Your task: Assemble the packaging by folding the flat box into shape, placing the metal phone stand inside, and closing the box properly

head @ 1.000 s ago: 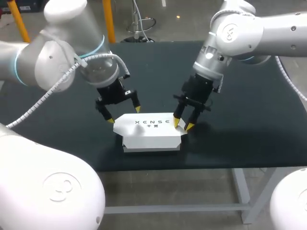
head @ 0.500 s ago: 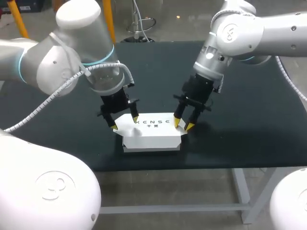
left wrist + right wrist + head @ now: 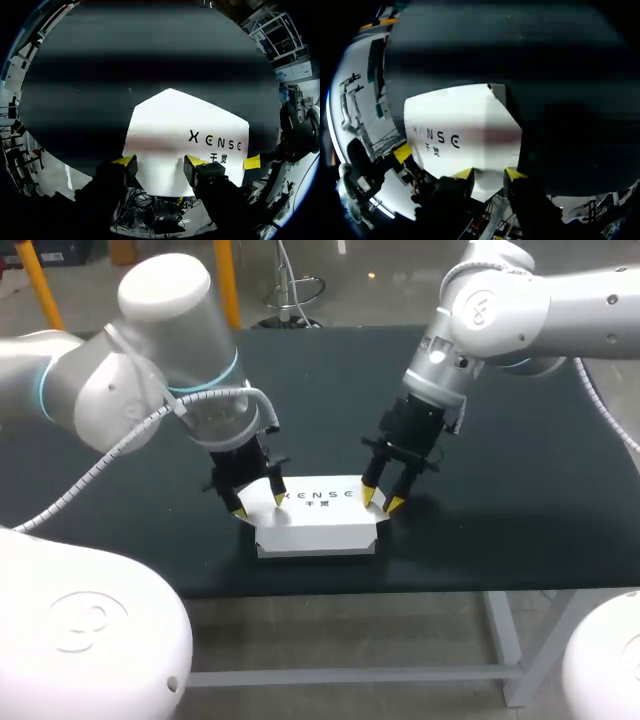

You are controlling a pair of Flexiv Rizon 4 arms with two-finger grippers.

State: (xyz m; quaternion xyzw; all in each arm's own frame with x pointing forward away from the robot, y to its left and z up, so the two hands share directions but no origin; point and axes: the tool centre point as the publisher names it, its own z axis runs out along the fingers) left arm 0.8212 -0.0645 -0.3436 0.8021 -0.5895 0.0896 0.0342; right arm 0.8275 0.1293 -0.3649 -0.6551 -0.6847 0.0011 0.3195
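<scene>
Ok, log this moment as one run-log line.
white box: folded, on table | left gripper: fingers open, at box's left end | right gripper: fingers open, at its right end | phone stand: not visible

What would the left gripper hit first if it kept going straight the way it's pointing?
Probably the white box. The left gripper points down at the box's left end, with the box top showing between its open fingers in the wrist view. How much gap remains is hard to judge.

Head cam high behind, facing down; wrist cams close, all share box (image 3: 318,520).
</scene>
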